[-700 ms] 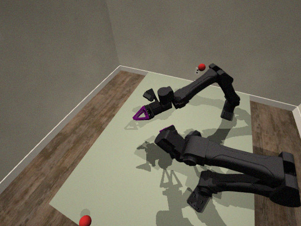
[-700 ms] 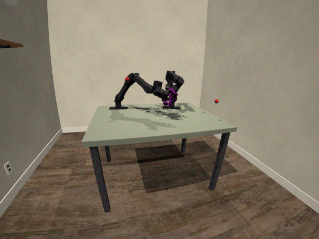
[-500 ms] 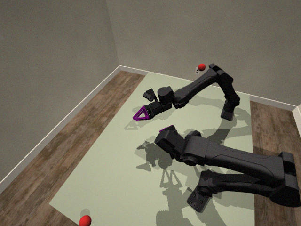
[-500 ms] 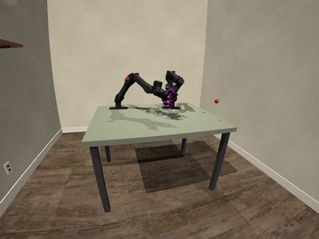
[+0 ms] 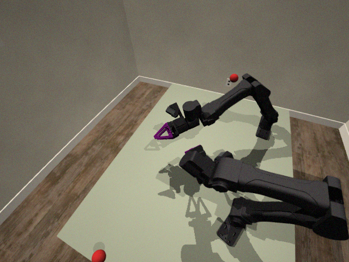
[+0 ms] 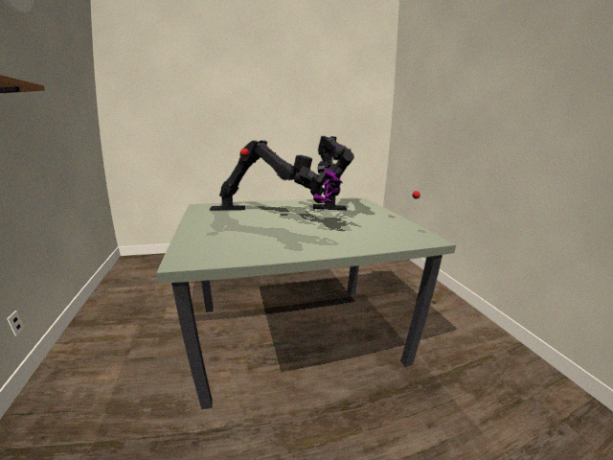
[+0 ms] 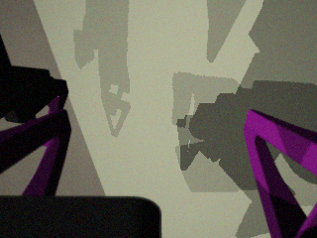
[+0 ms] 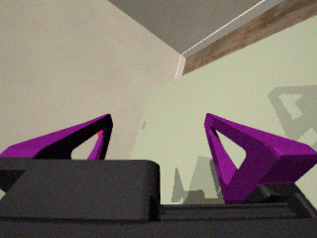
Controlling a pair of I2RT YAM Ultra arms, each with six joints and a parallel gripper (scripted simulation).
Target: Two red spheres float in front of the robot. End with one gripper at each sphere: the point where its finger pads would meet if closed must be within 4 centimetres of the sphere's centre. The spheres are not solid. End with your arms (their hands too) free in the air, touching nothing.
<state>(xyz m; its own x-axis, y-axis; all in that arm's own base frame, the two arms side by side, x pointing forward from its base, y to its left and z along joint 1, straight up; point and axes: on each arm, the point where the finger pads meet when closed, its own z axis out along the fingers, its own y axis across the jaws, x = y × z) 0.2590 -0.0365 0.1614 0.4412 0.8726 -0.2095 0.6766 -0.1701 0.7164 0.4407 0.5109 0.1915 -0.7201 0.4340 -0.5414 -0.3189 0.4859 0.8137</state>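
One red sphere (image 5: pixel 234 77) floats beside the raised elbow of my right arm, far behind its gripper; it also shows in the exterior view (image 6: pixel 244 151). The other red sphere (image 5: pixel 98 255) floats off the table's near corner, out past the table edge in the exterior view (image 6: pixel 416 195). My right gripper (image 5: pixel 162 132) is open and empty, low over the table, pointing towards that corner; its wrist view (image 8: pixel 158 119) shows a red speck behind one finger. My left gripper (image 5: pixel 194 148) points down at the table, mostly hidden by its arm. Its wrist view (image 7: pixel 156 111) shows open fingers with only table and shadows between them.
The pale green table (image 6: pixel 302 238) stands in a room corner with walls close on two sides. Both arm bases (image 5: pixel 263 132) (image 5: pixel 229 232) are bolted to the table. The two grippers' purple fingers overlap in the exterior view (image 6: pixel 328 188).
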